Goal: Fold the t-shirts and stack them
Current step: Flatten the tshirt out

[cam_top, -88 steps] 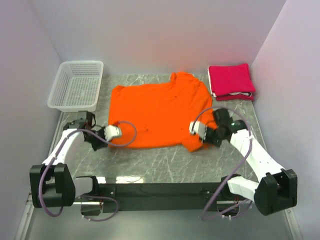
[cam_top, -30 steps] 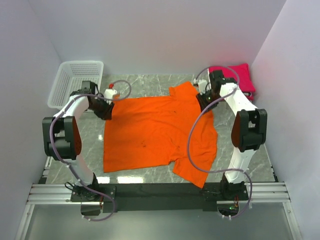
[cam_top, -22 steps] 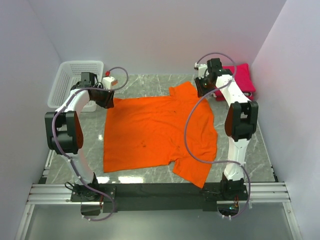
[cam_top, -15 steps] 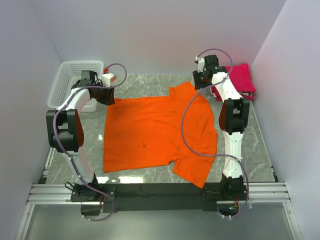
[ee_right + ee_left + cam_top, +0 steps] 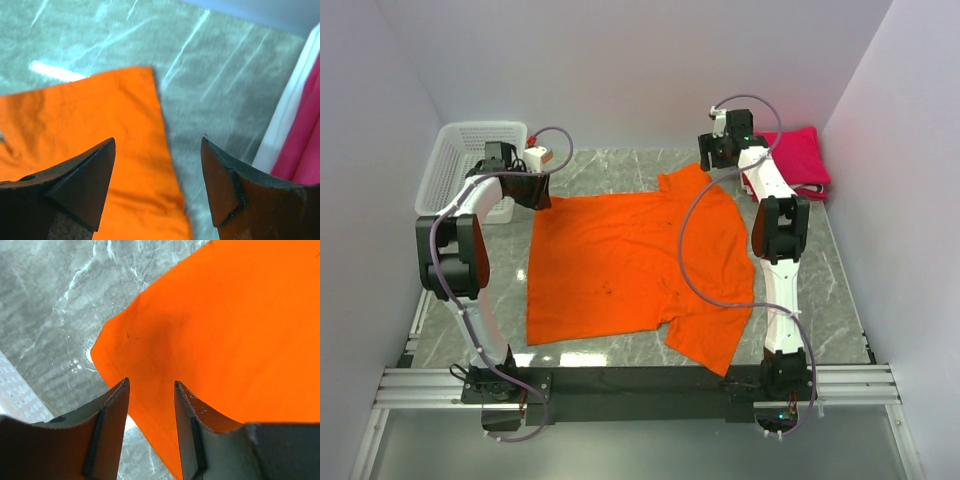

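Note:
The orange t-shirt (image 5: 635, 255) lies spread flat on the marble table. My left gripper (image 5: 542, 192) is open over the shirt's far left corner (image 5: 107, 335), above the cloth, and holds nothing. My right gripper (image 5: 706, 160) is open wide above the shirt's far right corner (image 5: 142, 82) and holds nothing. The folded crimson-pink t-shirts (image 5: 782, 162) with a white layer are stacked at the far right, and their edge shows in the right wrist view (image 5: 305, 145).
A white mesh basket (image 5: 472, 170) stands at the far left, just behind the left arm; a bit of it shows in the left wrist view (image 5: 17, 395). Grey walls close the table on three sides. Bare marble (image 5: 610, 165) lies behind the shirt.
Both arms dragged the shirt toward the near edge and spread it, then reached to its far corners. In the last half second the right gripper moved slightly left and the left one hardly moved; the shirt has not moved.

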You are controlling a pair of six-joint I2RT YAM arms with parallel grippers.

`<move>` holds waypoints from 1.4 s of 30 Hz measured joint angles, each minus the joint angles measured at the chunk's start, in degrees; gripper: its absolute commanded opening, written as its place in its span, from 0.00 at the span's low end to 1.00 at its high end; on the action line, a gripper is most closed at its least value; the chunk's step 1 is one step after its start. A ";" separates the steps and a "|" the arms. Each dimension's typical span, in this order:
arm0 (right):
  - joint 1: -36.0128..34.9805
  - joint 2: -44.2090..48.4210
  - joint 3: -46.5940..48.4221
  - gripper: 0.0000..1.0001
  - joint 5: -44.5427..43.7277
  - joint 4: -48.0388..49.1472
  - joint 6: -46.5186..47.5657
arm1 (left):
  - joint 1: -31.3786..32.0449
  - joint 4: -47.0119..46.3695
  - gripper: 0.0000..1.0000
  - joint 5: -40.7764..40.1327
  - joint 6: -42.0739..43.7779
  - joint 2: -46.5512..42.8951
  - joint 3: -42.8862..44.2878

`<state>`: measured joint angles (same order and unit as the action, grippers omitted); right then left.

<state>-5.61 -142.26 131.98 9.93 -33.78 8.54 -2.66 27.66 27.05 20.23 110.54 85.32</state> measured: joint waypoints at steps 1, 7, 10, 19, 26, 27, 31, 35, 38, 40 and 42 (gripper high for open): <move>-0.07 -0.70 0.79 0.76 -0.02 0.37 0.26 | 0.00 -0.02 0.46 -0.07 0.00 0.44 0.15; -0.52 -4.37 2.36 0.76 -0.39 0.55 2.80 | 0.00 -0.02 0.46 -1.07 0.07 2.58 0.46; -1.03 -6.27 3.78 0.73 -1.18 -0.02 4.24 | 0.00 0.00 0.47 -1.33 0.11 3.76 1.64; -3.13 -7.08 4.92 0.67 -3.39 -6.16 7.69 | 0.00 0.07 0.47 -1.53 1.46 4.59 3.19; -3.48 -6.69 4.44 0.49 -4.57 -9.03 8.02 | 0.00 0.61 0.47 -1.44 1.75 4.83 3.19; -3.41 -6.38 4.04 0.47 -4.55 -9.40 7.82 | 0.00 0.85 0.47 -1.46 1.81 4.98 3.19; -3.15 -5.88 3.65 0.45 -5.05 -11.56 6.86 | 0.00 1.22 0.47 -1.49 2.62 5.57 3.19; -3.15 -5.86 4.61 0.50 -6.56 -14.56 6.08 | 0.00 2.03 0.48 -1.51 3.43 5.60 3.21; -3.06 -5.84 4.52 0.64 -7.19 -15.23 6.08 | 0.00 2.82 0.48 -1.51 4.11 5.68 3.43; -2.80 -5.14 3.17 0.75 -7.65 -13.99 6.01 | 0.00 3.21 0.48 -1.46 4.26 6.23 4.33; -2.36 -4.85 2.69 0.76 -7.58 -13.51 5.84 | 0.00 3.28 0.48 -1.42 4.26 7.17 5.53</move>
<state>-7.97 -147.11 134.67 2.35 -47.29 14.37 -2.66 30.94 25.63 24.49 117.71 90.85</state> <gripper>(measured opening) 0.742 0.474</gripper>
